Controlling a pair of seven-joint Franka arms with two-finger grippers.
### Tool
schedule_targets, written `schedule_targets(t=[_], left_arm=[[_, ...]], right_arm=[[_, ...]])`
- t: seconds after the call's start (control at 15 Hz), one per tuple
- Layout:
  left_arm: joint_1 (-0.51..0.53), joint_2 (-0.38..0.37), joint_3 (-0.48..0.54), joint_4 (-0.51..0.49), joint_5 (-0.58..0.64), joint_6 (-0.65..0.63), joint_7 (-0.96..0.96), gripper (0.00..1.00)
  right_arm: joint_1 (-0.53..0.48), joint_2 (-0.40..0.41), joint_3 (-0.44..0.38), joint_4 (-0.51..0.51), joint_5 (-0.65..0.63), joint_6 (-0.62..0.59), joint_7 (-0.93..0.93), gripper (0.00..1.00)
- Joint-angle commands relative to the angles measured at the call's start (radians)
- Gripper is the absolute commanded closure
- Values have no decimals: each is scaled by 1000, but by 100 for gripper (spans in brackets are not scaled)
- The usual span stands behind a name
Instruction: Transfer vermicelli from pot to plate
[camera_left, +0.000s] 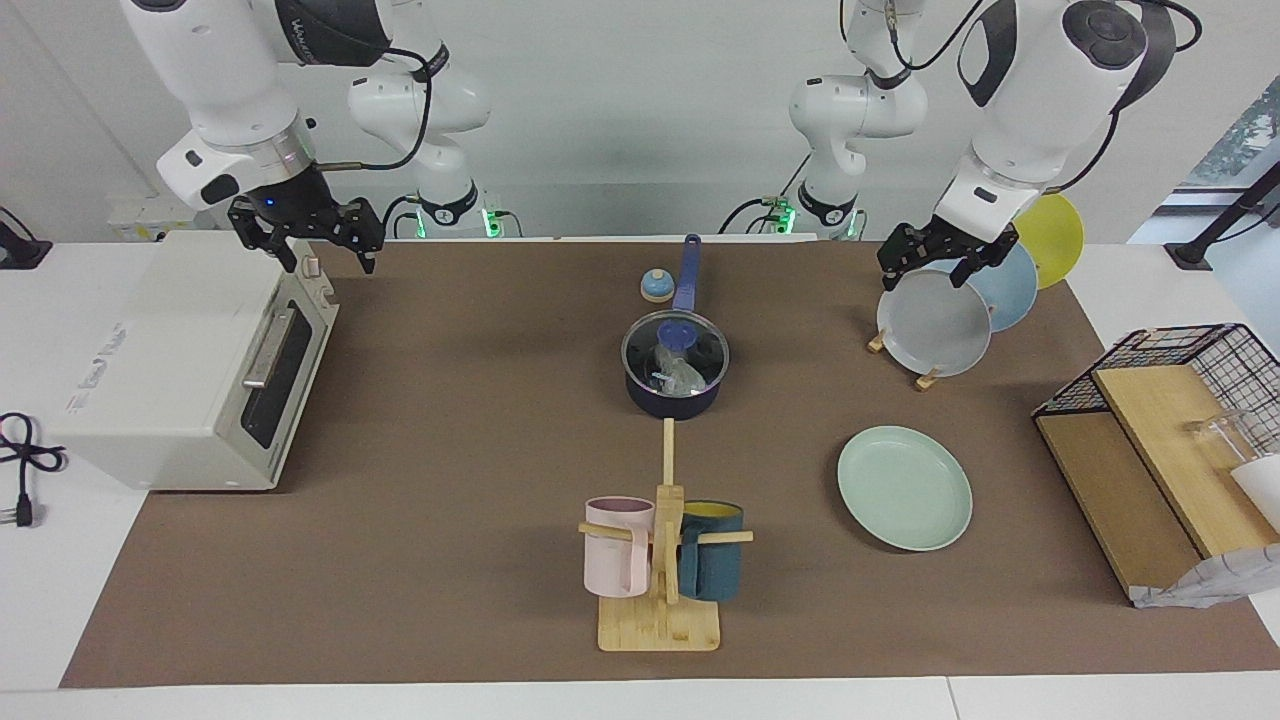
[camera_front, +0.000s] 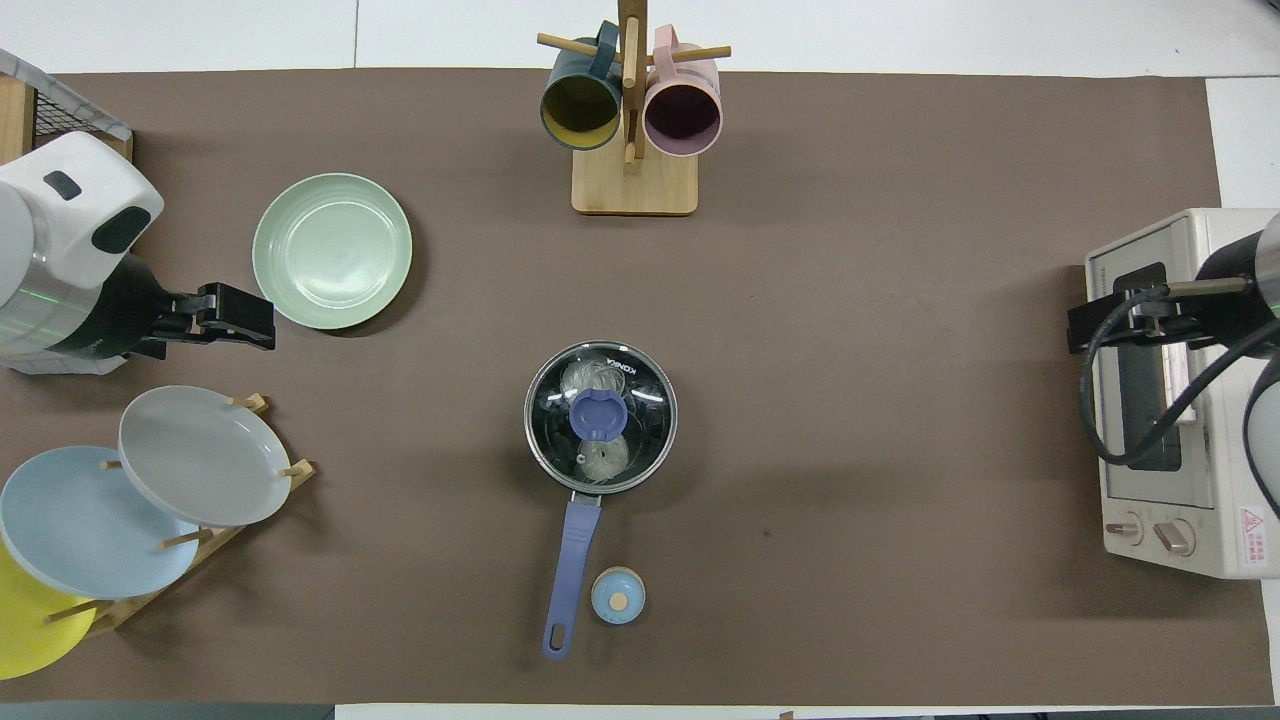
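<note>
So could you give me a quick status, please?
Left gripper open over table between green and grey plates; right gripper open over toaster oven. Vermicelli in pot. Glass lid on. Green plate bare.

White toaster oven (camera_left: 185, 360) sitting at right arm's end; bamboo mug tree (camera_left: 660, 560) holding pink mug (camera_left: 617, 546) & teal mug (camera_left: 711, 563); wooden rack (camera_front: 200, 525) holding grey plate (camera_front: 200, 455), blue, yellow plates.

Reads "KONKA", printed upside down on the glass lid (camera_front: 600, 416) of the pot (camera_front: 598, 440), at the rim farthest from its handle.
</note>
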Motion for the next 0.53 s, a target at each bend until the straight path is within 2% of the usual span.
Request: schedule_targets(t=[0.0, 0.27, 0.47], left_arm=[[17, -8, -8, 4, -7, 7, -4, 0], [19, -8, -8, 4, -7, 18, -4, 0], [28, -6, -9, 1, -7, 32, -3, 0]], right_arm=[[61, 2, 9, -2, 29, 25, -6, 0], [240, 64, 9, 35, 32, 71, 219, 0], [345, 198, 9, 156, 51, 74, 377, 0]])
